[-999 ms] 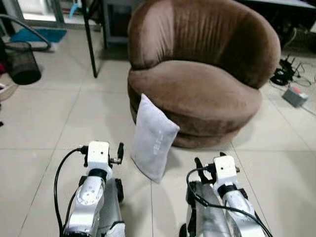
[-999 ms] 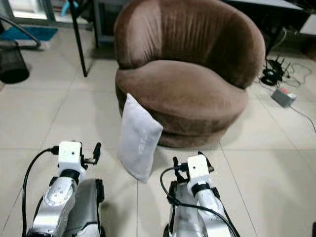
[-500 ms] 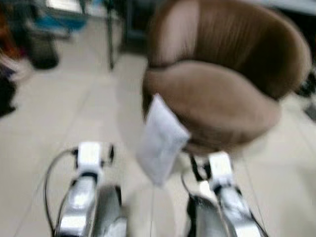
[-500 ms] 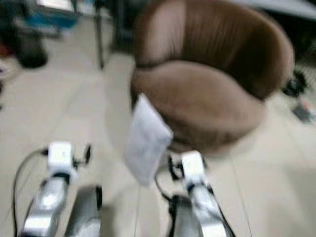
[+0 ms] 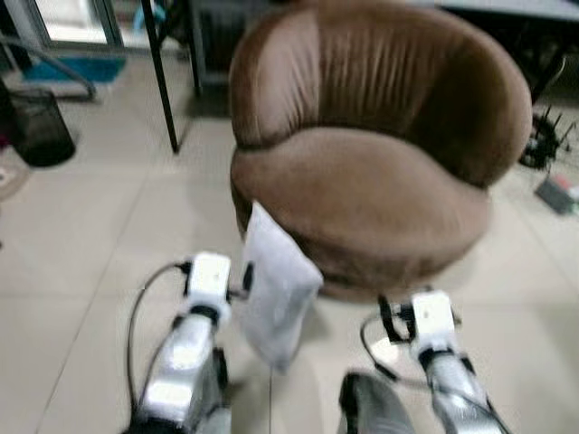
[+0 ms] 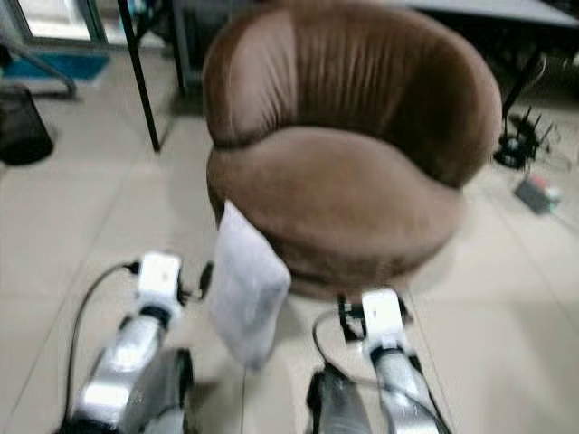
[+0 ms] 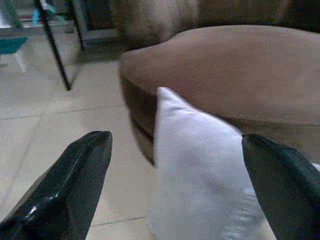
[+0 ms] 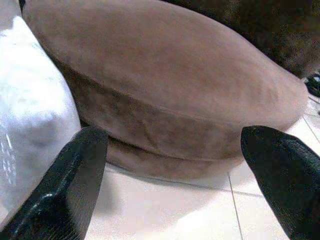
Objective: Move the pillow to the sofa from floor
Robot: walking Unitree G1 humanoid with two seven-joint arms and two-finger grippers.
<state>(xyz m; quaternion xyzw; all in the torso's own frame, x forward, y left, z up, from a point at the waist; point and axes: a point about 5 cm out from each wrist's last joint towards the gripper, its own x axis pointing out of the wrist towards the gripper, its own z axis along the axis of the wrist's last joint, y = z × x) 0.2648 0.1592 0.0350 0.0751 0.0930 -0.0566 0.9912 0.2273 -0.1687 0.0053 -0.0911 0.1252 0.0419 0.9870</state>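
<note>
Pillow [image 5: 274, 294] — a pale grey, rectangular fabric cushion — stands on edge on the beige tiled floor [image 5: 81, 244], tilted, its upper part leaning against the lower front of the round brown velvet sofa chair [image 5: 380, 172]. Its lowest corner rests on the tiles, on a grout line. None of it lies on the sofa seat.

Left gripper [image 7: 175, 195]: the silver left arm [image 5: 185, 362] is raised beside the pillow, with the white wrist block just beside the pillow's edge in the head views. In the left wrist view the two black fingers [image 7: 65, 190] stand wide apart, one to each side of the pillow, which sits between them with the sofa seat behind it. Contact between fingers and fabric cannot be confirmed.

Right gripper [image 8: 190, 185]: the silver right arm [image 5: 443, 362] is raised on the other side of the pillow, low before the sofa's base. In the right wrist view its black fingers [image 8: 70, 190] are likewise spread wide, facing the sofa's lower cushion edge, with the pillow at one side of that view next to one finger. Nothing is held between them.

Surroundings: a black mesh waste bin [image 5: 41, 127] stands on the floor well to the left, a thin black metal leg [image 5: 163, 77] rises left of the sofa, and a cluster of cables and a small grey box [image 5: 556, 190] lie on the floor to the right. The head views are slightly blurred.
</note>
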